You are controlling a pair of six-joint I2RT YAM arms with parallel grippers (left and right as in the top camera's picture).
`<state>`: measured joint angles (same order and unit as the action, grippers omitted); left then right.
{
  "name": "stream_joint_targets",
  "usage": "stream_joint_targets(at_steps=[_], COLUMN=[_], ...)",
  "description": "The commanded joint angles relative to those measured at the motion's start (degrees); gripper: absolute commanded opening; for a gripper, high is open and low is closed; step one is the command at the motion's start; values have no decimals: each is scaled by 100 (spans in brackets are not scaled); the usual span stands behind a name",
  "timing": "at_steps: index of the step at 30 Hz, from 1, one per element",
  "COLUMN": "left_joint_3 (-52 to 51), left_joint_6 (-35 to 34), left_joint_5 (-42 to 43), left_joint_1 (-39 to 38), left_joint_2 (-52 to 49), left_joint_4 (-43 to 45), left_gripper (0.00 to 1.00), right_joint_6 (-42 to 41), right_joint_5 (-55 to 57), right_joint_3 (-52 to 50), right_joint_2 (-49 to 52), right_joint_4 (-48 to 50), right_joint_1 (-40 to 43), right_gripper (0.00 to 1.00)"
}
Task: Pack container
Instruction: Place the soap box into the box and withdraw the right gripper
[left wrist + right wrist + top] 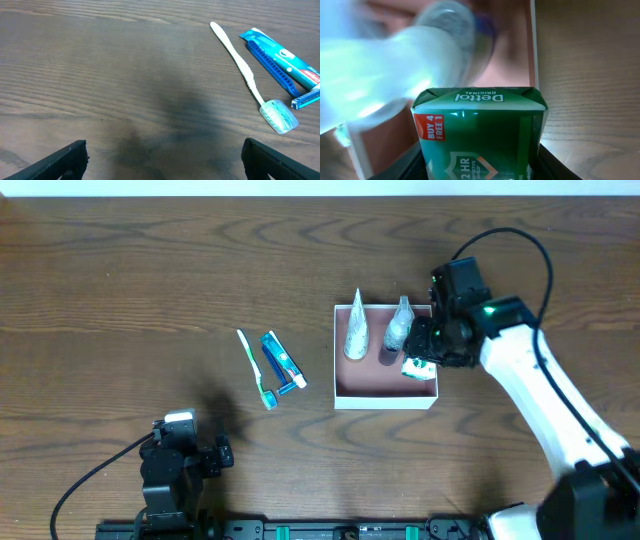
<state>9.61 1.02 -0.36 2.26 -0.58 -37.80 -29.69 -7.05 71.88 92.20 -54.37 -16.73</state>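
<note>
1. The container (378,380) sits on the table (120,280), right of centre. A white cone-shaped item and a clear bottle (399,326) stand along its far side.
2. The right gripper (424,352) is clamped on a green soap pack (480,130), with a jaw pressed against each side. It holds the pack over the right part of the container, just beside the right wall (whether the pack's underside touches the pink floor cannot be told).
3. The step in hand looks like setting the soap down. In the right wrist view the pack's right edge lines up almost with the thin white wall, and the clear bottle is blurred and very close on the left. The gap is tight on both sides.
4. To do it well, I would shift the pack slightly inward, so its edge clears the rim without nudging the bottle. Then lower it straight and level, and open the jaws only once it rests flat. Letting go early could leave it perched on the wall or knock the bottle over.
5. The left gripper (164,150) is spread wide with nothing between its fingers, low over bare wood.
6. A toothbrush (245,70) and a toothpaste tube (282,60) lie side by side on the table, left of the container and apart from it. They are not yet packed, so the task seems about half done.
</note>
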Motion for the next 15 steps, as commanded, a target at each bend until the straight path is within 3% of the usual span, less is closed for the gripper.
stream_joint_targets(at_steps=[1, 5, 9, 12, 15], left_joint_3=[-72, -70, -70, -22, 94], left_joint_6=[-92, -195, -1115, -1851, -1655], left_joint_5=[-2, 0, 4, 94, 625], left_joint_1=[46, 46, 46, 46, 46], left_joint_2=[39, 39, 39, 39, 39], left_joint_4=[140, 291, 527, 590, 905], left_gripper=[98, 98, 98, 98, 98], right_joint_6=[-267, -251, -240, -229, 52], right_joint_5=[-52, -46, 24, 122, 136], right_joint_3=[-33, -33, -33, -31, -31], right_joint_2=[232, 247, 240, 184, 11], right_joint_4=[20, -2, -7, -4, 42], right_joint_1=[-55, -109, -142, -87, 92], right_gripper=[42, 61, 73, 75, 75])
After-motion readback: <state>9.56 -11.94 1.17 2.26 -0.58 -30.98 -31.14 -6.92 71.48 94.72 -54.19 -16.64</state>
